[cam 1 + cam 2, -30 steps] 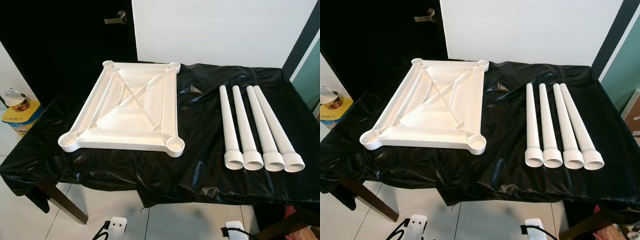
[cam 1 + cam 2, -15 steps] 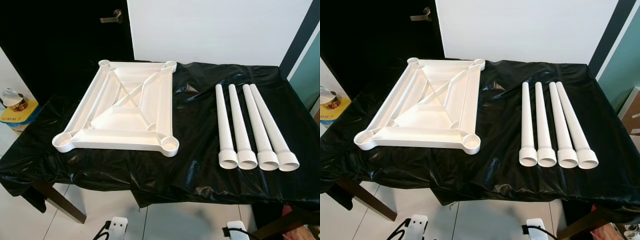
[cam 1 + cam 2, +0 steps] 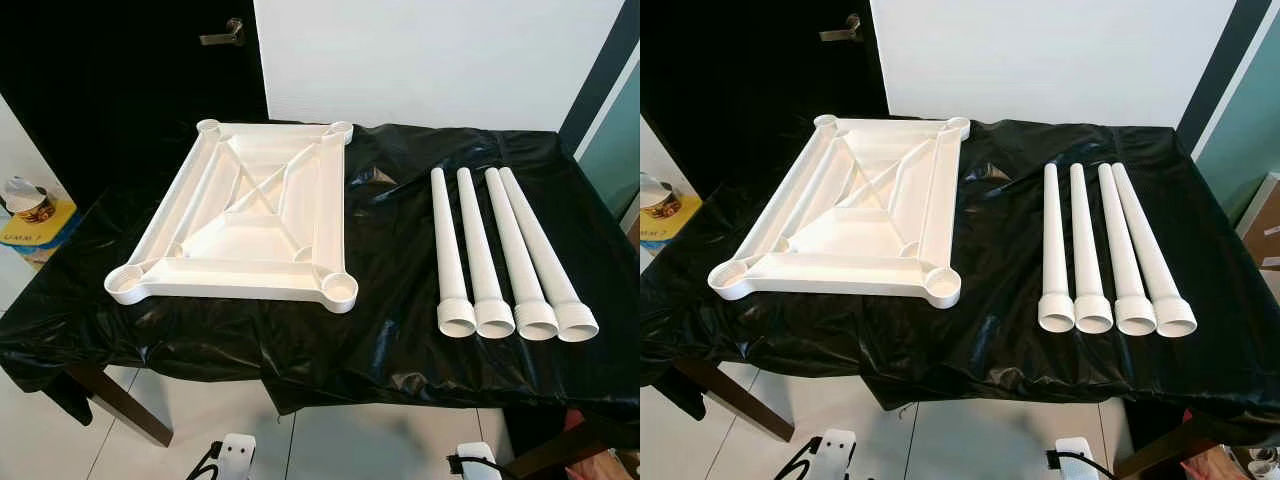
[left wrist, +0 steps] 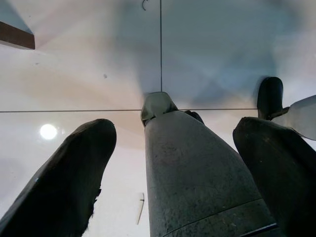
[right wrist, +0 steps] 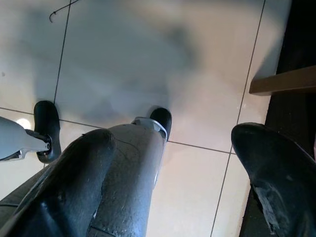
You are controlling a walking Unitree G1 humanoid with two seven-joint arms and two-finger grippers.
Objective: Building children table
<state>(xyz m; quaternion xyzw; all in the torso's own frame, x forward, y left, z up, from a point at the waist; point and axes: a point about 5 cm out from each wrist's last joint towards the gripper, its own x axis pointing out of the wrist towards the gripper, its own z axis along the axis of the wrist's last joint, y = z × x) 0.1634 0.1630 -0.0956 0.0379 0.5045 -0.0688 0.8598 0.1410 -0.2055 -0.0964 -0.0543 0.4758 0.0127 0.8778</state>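
A white plastic tabletop (image 3: 245,225) lies upside down on the left half of a table draped in black sheeting (image 3: 395,240), its ribs and corner sockets facing up. Several white tube legs (image 3: 500,250) lie side by side on the right half, threaded wide ends toward me. Both arms hang by my sides. In the left wrist view my left gripper (image 4: 175,129) is open, pointing down at the pale tiled floor with my own leg behind it. My right gripper (image 5: 173,136) is open too, above the same floor.
The black sheet hangs over the table's near edge (image 3: 330,385). A dark door with a handle (image 3: 225,35) stands behind the left corner. A yellow container (image 3: 35,215) sits at the far left. A wooden table leg (image 3: 120,405) angles down onto white floor tiles.
The whole picture has shifted slightly left and up since a second ago, so the camera moved. The tabletop and legs lie where they were.
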